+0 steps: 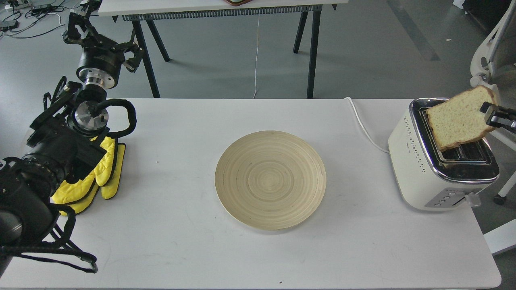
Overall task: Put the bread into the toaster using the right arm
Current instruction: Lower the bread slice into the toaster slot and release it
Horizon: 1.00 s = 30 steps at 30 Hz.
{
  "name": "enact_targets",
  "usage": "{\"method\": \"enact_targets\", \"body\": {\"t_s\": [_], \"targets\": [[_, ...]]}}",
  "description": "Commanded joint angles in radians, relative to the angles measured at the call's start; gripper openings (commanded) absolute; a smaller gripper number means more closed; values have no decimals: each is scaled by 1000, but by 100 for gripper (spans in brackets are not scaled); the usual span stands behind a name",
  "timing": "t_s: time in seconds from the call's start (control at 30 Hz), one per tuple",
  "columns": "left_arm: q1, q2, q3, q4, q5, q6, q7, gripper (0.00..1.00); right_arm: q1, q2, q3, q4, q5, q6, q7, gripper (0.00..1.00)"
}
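Observation:
The bread [457, 120], a pale tan speckled slice with brown crust, stands tilted with its lower edge in a slot of the cream-white toaster [427, 169] at the table's right end. My right gripper [488, 112] comes in from the right edge and is shut on the middle of the slice's right edge. My left gripper [80, 30] is raised at the far left, beyond the table's back edge; its fingers look spread apart and it holds nothing.
A round wooden plate [270, 179] lies in the middle of the white table [181, 249]. Yellow oven mitts [102, 173] lie under my left arm. The toaster's white cord [363, 125] runs to the back edge. A white chair [494, 52] stands at right.

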<state>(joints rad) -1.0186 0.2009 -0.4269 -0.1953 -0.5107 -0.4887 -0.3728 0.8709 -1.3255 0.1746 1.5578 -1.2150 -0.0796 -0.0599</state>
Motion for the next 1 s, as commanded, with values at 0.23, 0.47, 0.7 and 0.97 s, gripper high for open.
{"method": "enact_targets", "body": {"t_s": [0.23, 0.47, 0.7, 0.97], "targets": [[0, 0, 0, -3, 0, 0, 0, 100, -1, -23, -1, 22, 0, 0, 0, 6], [0, 0, 0, 0, 0, 0, 0, 100, -9, -17, -4, 18, 0, 0, 0, 7], [0, -1, 0, 0, 0, 0, 0, 100, -13, 9, -1, 16, 0, -9, 8, 47], [0, 0, 0, 0, 0, 0, 0, 100, -9, 26, 26, 18, 35, -16, 23, 69]]}}
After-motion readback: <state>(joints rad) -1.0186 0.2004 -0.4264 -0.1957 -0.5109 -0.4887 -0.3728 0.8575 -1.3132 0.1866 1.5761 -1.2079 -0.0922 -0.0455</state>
